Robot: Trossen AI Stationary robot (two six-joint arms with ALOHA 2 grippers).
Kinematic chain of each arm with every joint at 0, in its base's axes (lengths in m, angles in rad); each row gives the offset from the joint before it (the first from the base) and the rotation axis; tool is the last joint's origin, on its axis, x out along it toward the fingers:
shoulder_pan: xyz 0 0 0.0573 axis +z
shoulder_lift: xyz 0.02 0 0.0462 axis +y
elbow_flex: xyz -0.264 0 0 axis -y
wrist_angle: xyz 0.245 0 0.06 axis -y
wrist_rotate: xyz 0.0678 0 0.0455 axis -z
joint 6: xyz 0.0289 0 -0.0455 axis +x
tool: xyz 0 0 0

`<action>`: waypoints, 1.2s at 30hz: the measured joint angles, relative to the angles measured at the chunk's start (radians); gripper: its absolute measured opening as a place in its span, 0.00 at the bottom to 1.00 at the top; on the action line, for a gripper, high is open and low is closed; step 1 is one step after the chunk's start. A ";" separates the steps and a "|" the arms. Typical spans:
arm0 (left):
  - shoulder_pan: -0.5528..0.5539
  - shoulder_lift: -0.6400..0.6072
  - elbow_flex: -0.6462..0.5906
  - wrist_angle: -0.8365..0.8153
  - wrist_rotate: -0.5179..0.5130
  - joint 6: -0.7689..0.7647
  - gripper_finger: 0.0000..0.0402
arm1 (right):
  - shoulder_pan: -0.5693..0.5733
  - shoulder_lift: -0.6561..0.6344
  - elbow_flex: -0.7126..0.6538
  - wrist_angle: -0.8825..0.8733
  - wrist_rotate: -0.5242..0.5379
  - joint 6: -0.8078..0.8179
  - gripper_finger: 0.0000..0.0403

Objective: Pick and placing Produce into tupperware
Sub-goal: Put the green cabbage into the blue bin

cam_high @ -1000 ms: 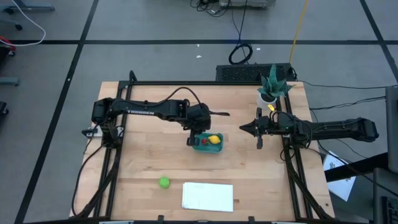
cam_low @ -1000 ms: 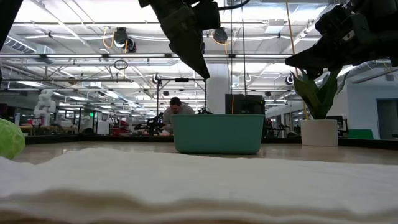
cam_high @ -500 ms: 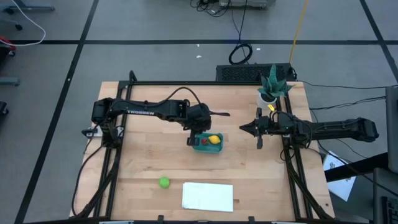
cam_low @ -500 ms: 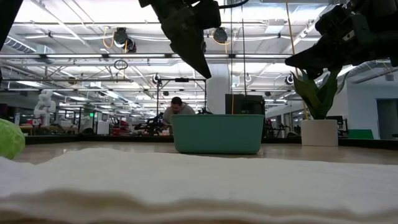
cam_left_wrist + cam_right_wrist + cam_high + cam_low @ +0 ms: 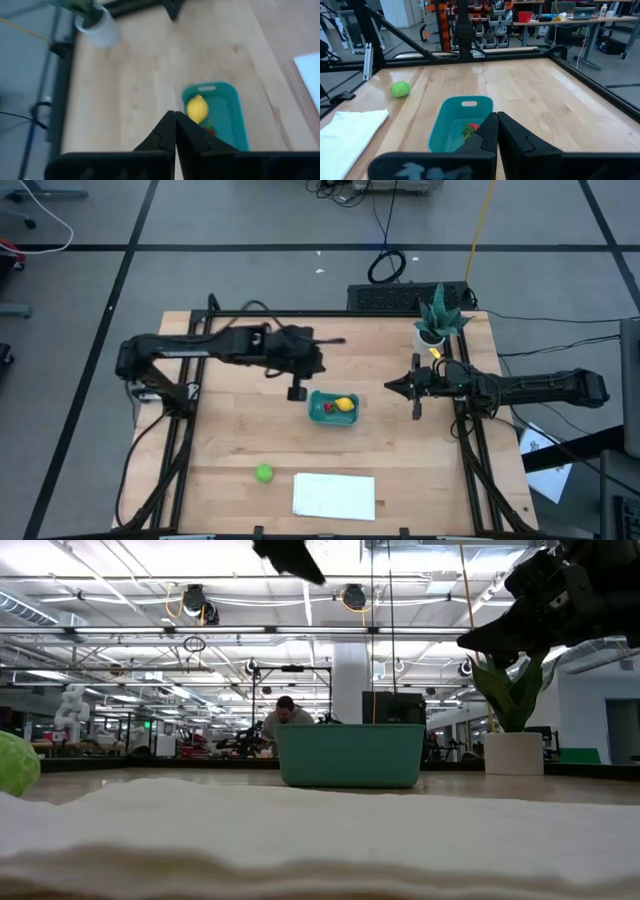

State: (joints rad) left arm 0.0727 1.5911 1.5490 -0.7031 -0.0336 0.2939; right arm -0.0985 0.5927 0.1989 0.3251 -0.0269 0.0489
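The teal tupperware (image 5: 333, 408) stands mid-table with the yellow lemon-like fruit (image 5: 344, 404) and the dark red fruit (image 5: 326, 408) lying inside it. The green ball (image 5: 263, 473) rests on the wood near the front, left of the tub. My left gripper (image 5: 298, 390) hangs shut and empty, high above the table just left of the tub; in its wrist view the shut fingers (image 5: 175, 120) point toward the tub (image 5: 227, 115). My right gripper (image 5: 390, 387) waits shut and level to the right of the tub.
A flat white sheet (image 5: 334, 495) lies at the front edge, right of the green ball. A potted plant (image 5: 437, 322) stands at the far right corner. A black frame (image 5: 300, 314) runs around the table. Bare wood lies between the tub and the ball.
My left gripper has risen from just above the tub, nearly leaving the top of the low view. It has stayed shut and empty. The fruits and the tub have kept their places.
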 joint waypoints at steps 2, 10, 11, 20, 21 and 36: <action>0.001 -0.047 0.000 -0.011 -0.021 0.000 0.01 | 0.000 0.005 0.000 -0.003 0.000 0.000 0.00; 0.001 -0.201 0.000 -0.062 -0.090 -0.007 0.00 | 0.000 0.020 0.000 0.008 0.000 0.000 0.00; 0.001 -0.218 0.000 -0.063 -0.096 -0.008 0.00 | 0.000 0.019 0.000 0.008 0.000 0.000 0.00; 0.001 -0.339 0.000 -0.118 -0.147 -0.035 0.01 | 0.000 0.032 -0.001 0.027 0.000 0.010 0.00; 0.001 -0.350 0.000 -0.124 -0.151 -0.035 0.00 | 0.001 0.037 -0.001 0.037 0.000 0.011 0.00; 0.001 -0.507 -0.001 -0.207 -0.168 -0.104 0.00 | 0.002 0.044 -0.001 0.045 0.000 0.011 0.00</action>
State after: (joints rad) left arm 0.0734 1.0837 1.5482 -0.9098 -0.2012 0.1901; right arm -0.0967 0.6365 0.1982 0.3702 -0.0273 0.0597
